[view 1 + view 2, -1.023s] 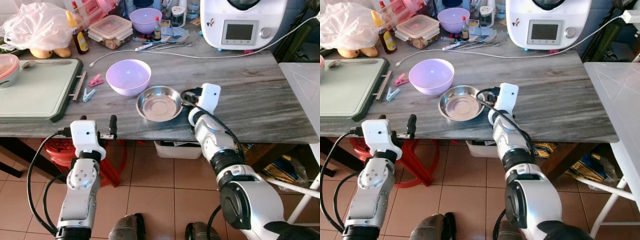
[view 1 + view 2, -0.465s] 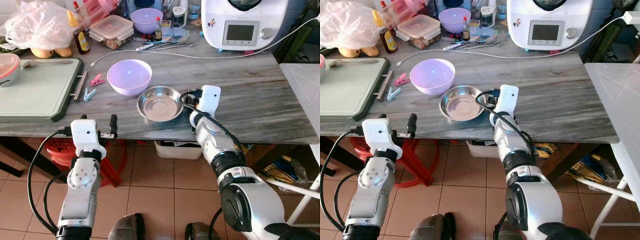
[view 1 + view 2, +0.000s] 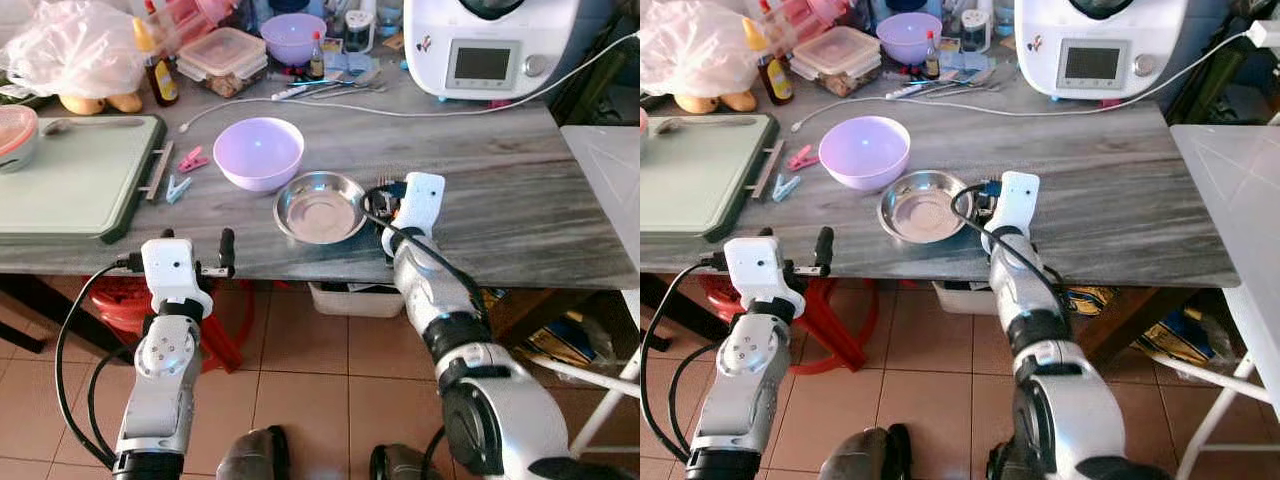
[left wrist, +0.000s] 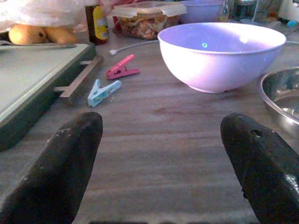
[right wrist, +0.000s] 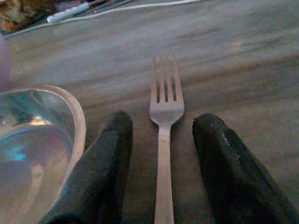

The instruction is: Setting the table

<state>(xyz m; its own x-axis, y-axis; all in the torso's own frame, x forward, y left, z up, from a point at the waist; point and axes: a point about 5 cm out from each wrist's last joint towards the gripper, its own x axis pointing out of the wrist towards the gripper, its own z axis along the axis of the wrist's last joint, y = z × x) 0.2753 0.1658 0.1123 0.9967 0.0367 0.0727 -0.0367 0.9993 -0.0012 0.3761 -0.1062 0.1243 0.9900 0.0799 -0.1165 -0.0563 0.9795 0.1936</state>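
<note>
The right end effector (image 5: 161,163) sits low on the desk (image 3: 520,200), near the front edge, just beside the steel bowl (image 3: 320,207). Its two fingers (image 5: 110,158) are spread apart w/ the fork (image 5: 164,121) lying btwn them. The fork rests flat on the desk, tines pointing away toward the back edge. The fingers don't look like they touch the handle yet, so I'd say nothing is pinched.

What could go wrong:
- The fork is thin and flat on the wood. If the fingers close too high they may slide over it and grab nothing.
- If one finger gets there first, it may push the fork sideways, prob into the steel bowl, which is close on that side.
- The finger next to the bowl is almost at its rim. A small bump could shove the bowl toward the purple bowl (image 3: 259,152).
- The fork is near the front edge, so a bad push could knock it off to the floor.

The left end effector (image 4: 159,163) is held at the front edge of the desk, facing the purple bowl. Its fingers are spread wide and hold nothing. A pink peg (image 4: 120,70) and a blue peg (image 4: 104,91) lie ahead of it, next to the green board (image 3: 75,180).
</note>
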